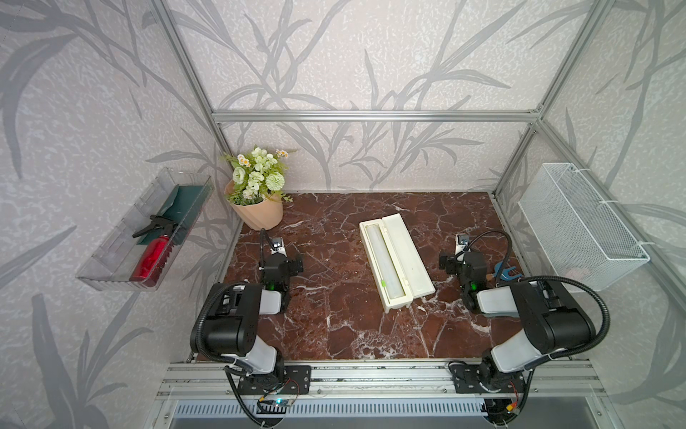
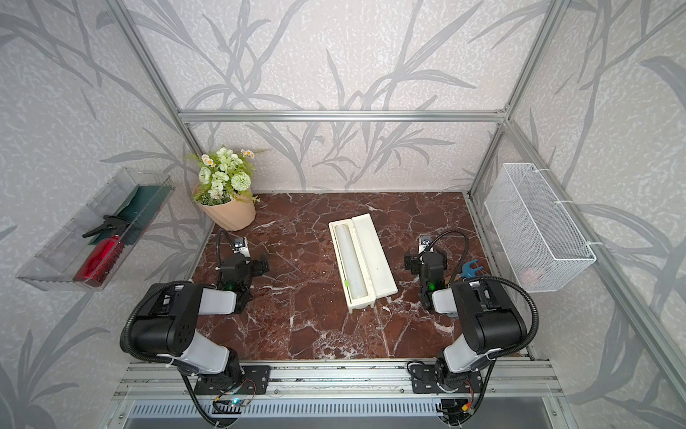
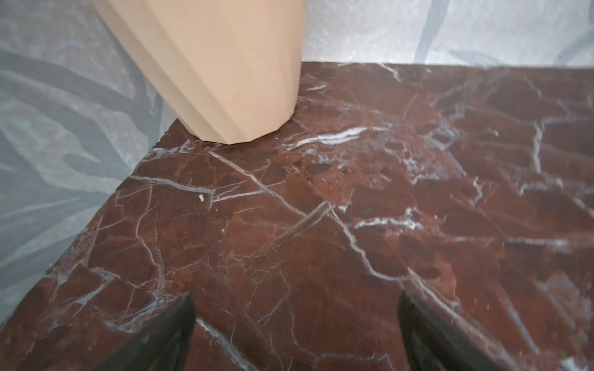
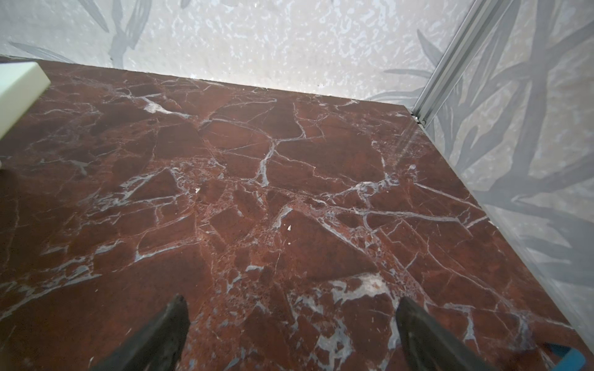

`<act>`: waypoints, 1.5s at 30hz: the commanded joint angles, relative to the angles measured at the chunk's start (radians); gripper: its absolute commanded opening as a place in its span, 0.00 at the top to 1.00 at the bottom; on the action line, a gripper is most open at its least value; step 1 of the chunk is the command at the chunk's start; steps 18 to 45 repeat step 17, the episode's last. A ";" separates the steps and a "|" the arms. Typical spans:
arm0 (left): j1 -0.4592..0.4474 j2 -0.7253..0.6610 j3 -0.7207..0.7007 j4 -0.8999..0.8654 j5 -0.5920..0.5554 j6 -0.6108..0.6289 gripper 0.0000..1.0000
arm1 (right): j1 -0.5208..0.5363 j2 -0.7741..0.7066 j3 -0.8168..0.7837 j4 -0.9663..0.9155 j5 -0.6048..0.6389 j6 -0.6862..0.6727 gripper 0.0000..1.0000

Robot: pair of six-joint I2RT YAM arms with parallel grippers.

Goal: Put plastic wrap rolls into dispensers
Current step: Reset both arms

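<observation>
The dispenser (image 1: 398,301) (image 2: 362,302) lies open on the marble table, right of centre, with its lid (image 1: 408,256) folded flat to the right. The plastic wrap roll (image 1: 382,260) (image 2: 350,260) lies lengthwise inside it, beside a small green slider (image 1: 382,285). In the left wrist view my left gripper (image 3: 295,308) is open over bare marble near the pot, well left of the dispenser. My right gripper (image 4: 291,308) is open too, holding nothing, to the right of the dispenser. A corner of the dispenser (image 4: 16,90) shows in the right wrist view.
A peach flower pot (image 1: 256,213) (image 3: 225,64) stands at the back left corner. A clear tray (image 1: 111,275) on the left wall holds a red spray bottle (image 1: 152,256). A white wire basket (image 1: 579,226) hangs on the right wall. A blue tool (image 1: 505,271) lies beside the right arm.
</observation>
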 commanded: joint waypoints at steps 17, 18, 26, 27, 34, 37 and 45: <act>0.005 0.009 0.021 0.045 0.020 0.013 0.01 | 0.002 0.008 -0.002 0.064 0.001 -0.007 0.01; 0.005 0.009 0.021 0.045 0.020 0.013 0.01 | 0.002 0.008 -0.002 0.064 0.001 -0.007 0.01; 0.005 0.009 0.021 0.045 0.020 0.013 0.01 | 0.002 0.008 -0.002 0.064 0.001 -0.007 0.01; 0.005 0.009 0.021 0.045 0.020 0.013 0.01 | 0.002 0.008 -0.002 0.064 0.001 -0.007 0.01; 0.005 0.009 0.021 0.045 0.020 0.013 0.01 | 0.002 0.008 -0.002 0.064 0.001 -0.007 0.01; 0.005 0.009 0.021 0.045 0.020 0.013 0.01 | 0.002 0.008 -0.002 0.064 0.001 -0.007 0.01; 0.005 0.009 0.021 0.045 0.020 0.013 0.01 | 0.002 0.008 -0.002 0.064 0.001 -0.007 0.01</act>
